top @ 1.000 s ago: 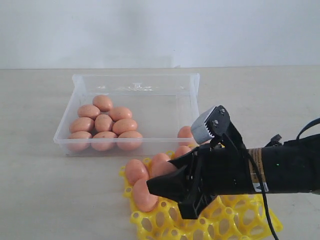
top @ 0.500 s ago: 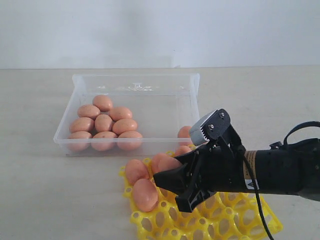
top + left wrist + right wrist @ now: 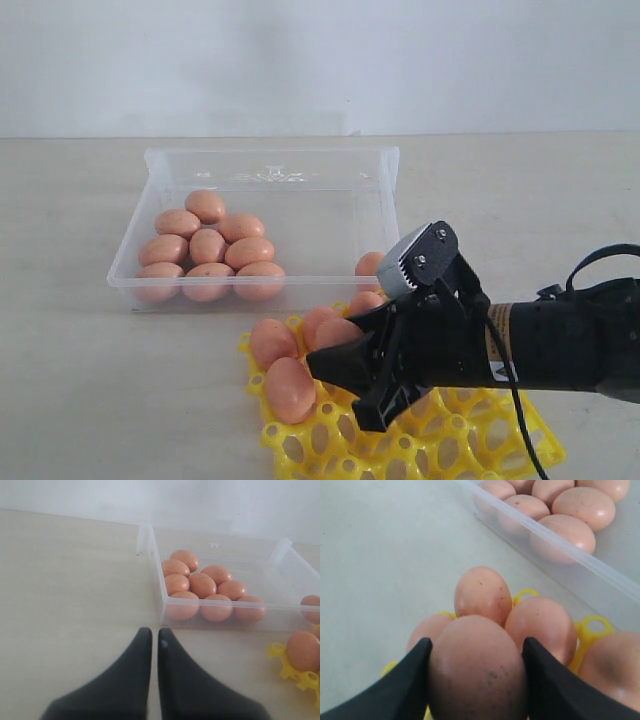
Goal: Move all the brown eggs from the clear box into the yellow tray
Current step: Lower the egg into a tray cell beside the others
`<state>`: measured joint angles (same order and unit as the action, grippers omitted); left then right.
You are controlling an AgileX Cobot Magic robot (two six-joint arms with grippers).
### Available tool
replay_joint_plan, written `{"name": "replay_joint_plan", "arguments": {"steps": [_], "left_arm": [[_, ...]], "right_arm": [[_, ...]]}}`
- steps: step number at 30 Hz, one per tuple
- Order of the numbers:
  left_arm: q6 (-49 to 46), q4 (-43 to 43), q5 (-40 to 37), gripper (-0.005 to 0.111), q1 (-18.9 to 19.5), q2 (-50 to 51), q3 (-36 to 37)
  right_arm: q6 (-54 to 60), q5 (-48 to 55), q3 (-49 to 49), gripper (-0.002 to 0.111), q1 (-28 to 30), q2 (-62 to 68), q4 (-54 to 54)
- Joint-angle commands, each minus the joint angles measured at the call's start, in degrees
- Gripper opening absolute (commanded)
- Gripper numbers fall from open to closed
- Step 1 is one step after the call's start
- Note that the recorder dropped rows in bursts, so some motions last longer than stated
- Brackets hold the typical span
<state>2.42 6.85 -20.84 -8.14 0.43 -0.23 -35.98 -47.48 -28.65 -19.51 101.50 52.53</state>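
Note:
My right gripper [image 3: 338, 385] is shut on one brown egg [image 3: 477, 670], with a black finger on each side of the shell. It hangs just over the left part of the yellow tray [image 3: 470, 440]. Several brown eggs [image 3: 273, 342] sit in the tray's cups, close behind the held one. The clear box [image 3: 270, 153] stands beyond the tray with several brown eggs [image 3: 208, 245] bunched in its left half. One egg [image 3: 371, 267] shows at the box's front right corner. My left gripper [image 3: 155, 636] is shut and empty, well above bare table, short of the box.
The tan table top [image 3: 80, 350] runs bare to the left of the tray and box. A pale wall [image 3: 320, 60] closes off the back. A black cable [image 3: 520, 400] hangs from the right arm over the tray.
The right gripper has shifted a little to the right over the tray, still holding the egg. The eggs in the box and tray have not moved.

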Motion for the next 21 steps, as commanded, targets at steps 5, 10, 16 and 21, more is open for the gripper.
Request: {"name": "replay_joint_plan", "arguments": {"steps": [5,10,16,21], "left_arm": [[-0.2,-0.2,0.5,0.004,-0.1,0.2,0.2],[-0.2,-0.2,0.5,0.004,-0.1,0.2,0.2],[-0.2,-0.2,0.5,0.004,-0.1,0.2,0.2],[-0.2,-0.2,0.5,0.004,-0.1,0.2,0.2]], "right_arm": [[0.2,-0.7,-0.2,0.000,0.2,0.0,3.7],[0.2,-0.7,-0.2,0.007,0.2,0.0,3.8],[0.2,0.2,-0.2,0.038,0.2,0.0,3.8],[0.2,0.6,-0.2,0.038,0.2,0.0,3.8]]}}
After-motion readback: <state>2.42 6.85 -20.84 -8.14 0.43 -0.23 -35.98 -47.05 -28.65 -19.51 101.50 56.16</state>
